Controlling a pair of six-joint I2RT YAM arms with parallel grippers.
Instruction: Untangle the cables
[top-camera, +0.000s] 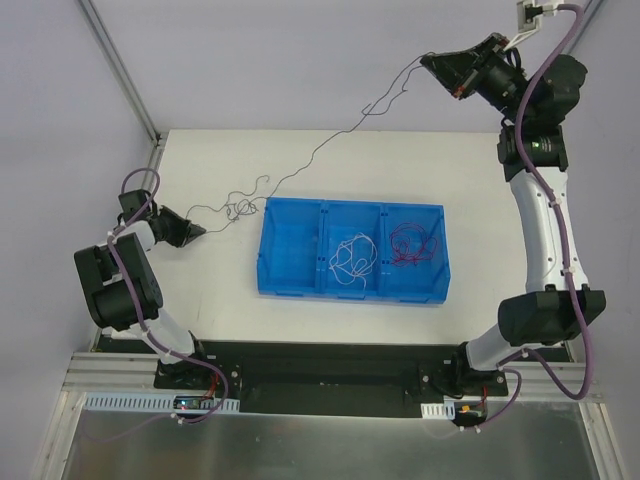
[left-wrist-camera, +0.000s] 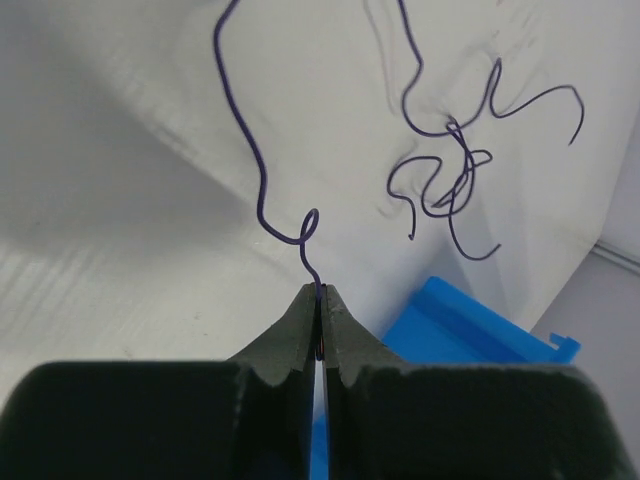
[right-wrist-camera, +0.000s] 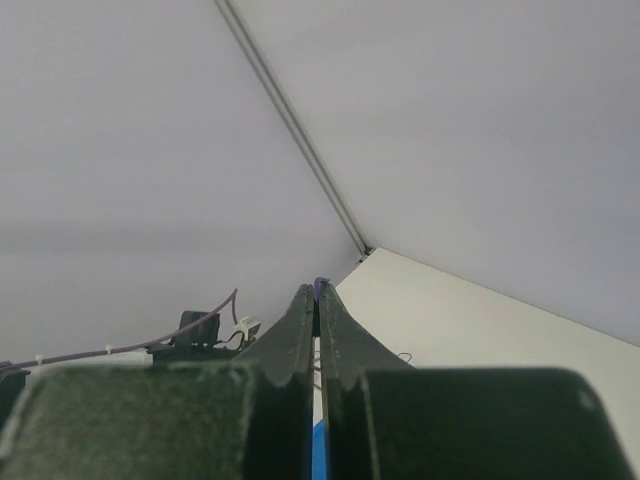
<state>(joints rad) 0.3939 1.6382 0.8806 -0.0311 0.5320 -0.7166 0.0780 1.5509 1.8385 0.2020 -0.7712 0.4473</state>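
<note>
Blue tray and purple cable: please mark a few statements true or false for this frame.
1. The white cable lies in the middle compartment of the blue tray. True.
2. The red cable lies in the left compartment. False: it lies in the right one.
3. The left hand is shut on the purple cable. True.
4. The right hand is open and empty. False: it is shut on the purple cable, raised high.

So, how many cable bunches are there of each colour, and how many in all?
white bunch: 1, in the middle compartment of the bin
red bunch: 1, in the right compartment
purple bunch: 1, outside the bin, held by left gripper and right gripper
total: 3
</note>
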